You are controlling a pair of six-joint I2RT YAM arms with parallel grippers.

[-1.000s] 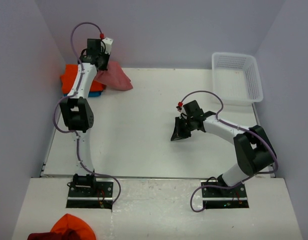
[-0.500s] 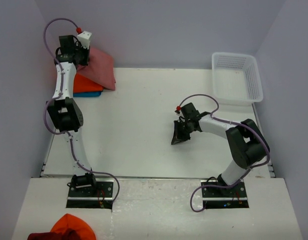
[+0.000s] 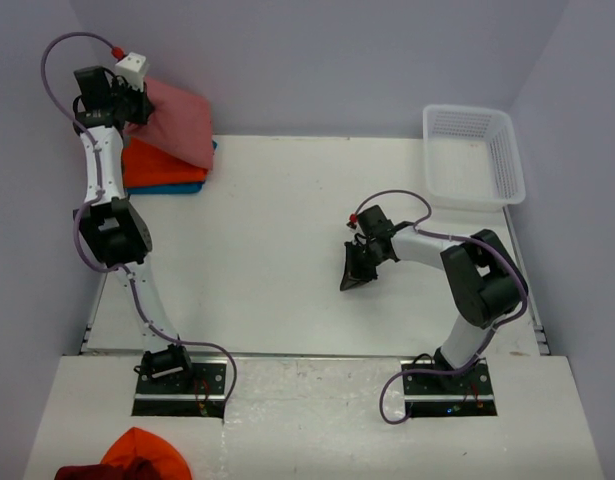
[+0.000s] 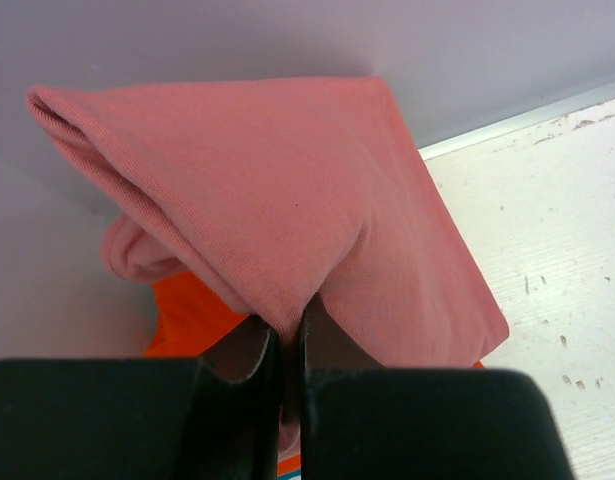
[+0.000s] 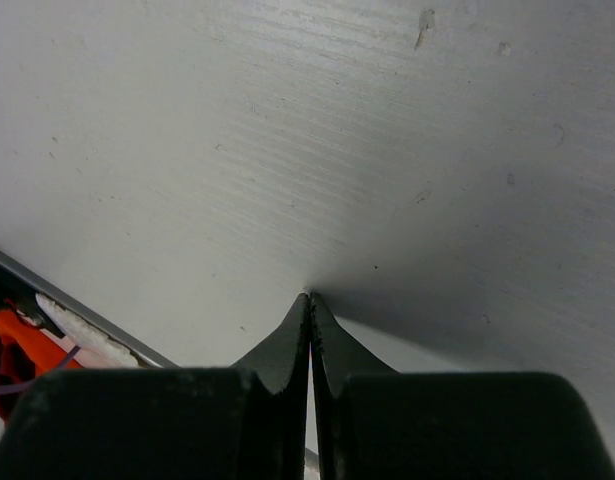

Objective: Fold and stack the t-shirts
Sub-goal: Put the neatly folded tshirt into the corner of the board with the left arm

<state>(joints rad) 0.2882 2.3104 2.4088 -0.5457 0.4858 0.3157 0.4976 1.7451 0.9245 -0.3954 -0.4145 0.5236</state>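
My left gripper (image 3: 137,105) is shut on the folded salmon-red t-shirt (image 3: 182,120) and holds it in the air at the far left corner, above the stack. In the left wrist view the gripper (image 4: 290,335) pinches a fold of the salmon-red t-shirt (image 4: 277,200). Under it lie the folded orange t-shirt (image 3: 162,165) and the teal-blue t-shirt (image 3: 182,188), of which only an edge shows. The orange t-shirt (image 4: 192,315) also shows below the held one. My right gripper (image 3: 353,277) is shut and empty, its tips (image 5: 310,298) low over the bare table.
A white lattice basket (image 3: 472,152) stands at the far right. The walls stand close to the left arm. A heap of orange and dark red cloth (image 3: 127,462) lies on the near ledge at the left, in front of the arm bases.
My left gripper has lifted the salmon-red t-shirt up and further left, over the orange and teal stack. My right gripper has stayed near the table's middle, its arm folding in slightly.
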